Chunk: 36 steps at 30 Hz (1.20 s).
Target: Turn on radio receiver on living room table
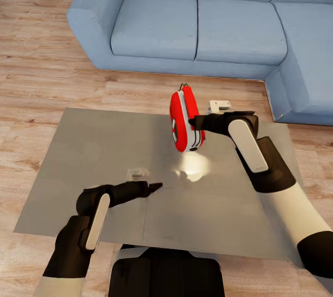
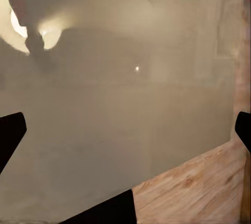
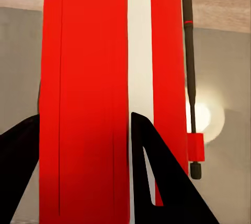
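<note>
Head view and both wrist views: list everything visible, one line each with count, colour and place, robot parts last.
radio receiver: one, red with white bands, held above the table.
table: one, glossy grey-brown, in front of the robot.
sofa: one, blue, L-shaped, beyond the table.
floor: light wood planks, around the table.
right gripper: one, black, closed on the radio receiver's side.
left gripper: one, black, open above the table's near part.

Pretty clearly a home living room: there's a big blue L-shaped sofa (image 1: 199, 24) wrapping around the far side and right, light wood plank floor (image 1: 37, 61) everywhere, and a low coffee table (image 1: 92, 158) with a glossy grey-brown top right in front of it.
</note>
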### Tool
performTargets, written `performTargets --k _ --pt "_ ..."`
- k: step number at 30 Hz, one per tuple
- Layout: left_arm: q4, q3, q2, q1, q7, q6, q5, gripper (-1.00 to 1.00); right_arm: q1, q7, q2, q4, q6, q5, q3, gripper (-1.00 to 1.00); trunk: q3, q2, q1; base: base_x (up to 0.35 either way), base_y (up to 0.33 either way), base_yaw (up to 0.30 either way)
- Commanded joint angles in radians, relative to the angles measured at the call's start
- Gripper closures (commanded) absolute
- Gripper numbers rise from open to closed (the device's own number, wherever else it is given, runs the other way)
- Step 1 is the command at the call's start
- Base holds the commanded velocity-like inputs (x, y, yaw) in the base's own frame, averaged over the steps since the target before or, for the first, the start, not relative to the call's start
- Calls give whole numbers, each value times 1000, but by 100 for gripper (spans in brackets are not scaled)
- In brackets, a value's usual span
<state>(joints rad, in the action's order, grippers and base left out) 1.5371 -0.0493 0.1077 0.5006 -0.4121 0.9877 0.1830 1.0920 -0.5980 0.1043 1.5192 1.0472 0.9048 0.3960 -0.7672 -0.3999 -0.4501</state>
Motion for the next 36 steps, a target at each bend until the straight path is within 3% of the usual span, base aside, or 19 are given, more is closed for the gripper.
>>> performTargets --k 1,5,7,8,9,12,13,21,25,31,36 --pt "0 1 -8 11 -3 14 1 -100 0 24 22 1 0 -1 0 100 0 0 0 0 0 0" --pt "0 17 -52 35 -11 35 8 -100 2 111 114 0 0 -2 1 100 0 0 0 0 0 0" --pt "0 57 -67 55 -20 39 24 -100 3 148 150 0 0 -4 2 100 0 0 0 0 0 0" --pt "0 104 -81 80 -28 48 56 -100 4 170 167 1 0 -6 7 100 0 0 0 0 0 0" --pt "0 119 -90 92 -31 51 76 100 4 175 172 0 0 -7 14 100 0 0 0 0 0 0" --pt "1 142 -132 121 -34 56 180 100 5 182 174 0 0 -7 51 100 0 0 0 0 0 0" --pt "1 143 -138 125 -34 56 198 100 5 183 173 0 0 -7 55 100 0 0 0 0 0 0" --pt "0 147 -145 164 -33 55 264 100 5 185 167 0 0 -1 70 100 0 0 0 0 0 0" --pt "0 147 -146 181 -33 58 354 100 5 209 167 1 0 -1 118 100 0 0 0 0 0 0" --pt "-7 146 -138 197 -32 58 372 100 6 213 167 1 0 -6 127 100 0 0 0 0 0 0" --pt "-11 143 -137 197 -30 58 373 100 6 213 169 2 0 -12 165 100 0 0 0 0 0 0"
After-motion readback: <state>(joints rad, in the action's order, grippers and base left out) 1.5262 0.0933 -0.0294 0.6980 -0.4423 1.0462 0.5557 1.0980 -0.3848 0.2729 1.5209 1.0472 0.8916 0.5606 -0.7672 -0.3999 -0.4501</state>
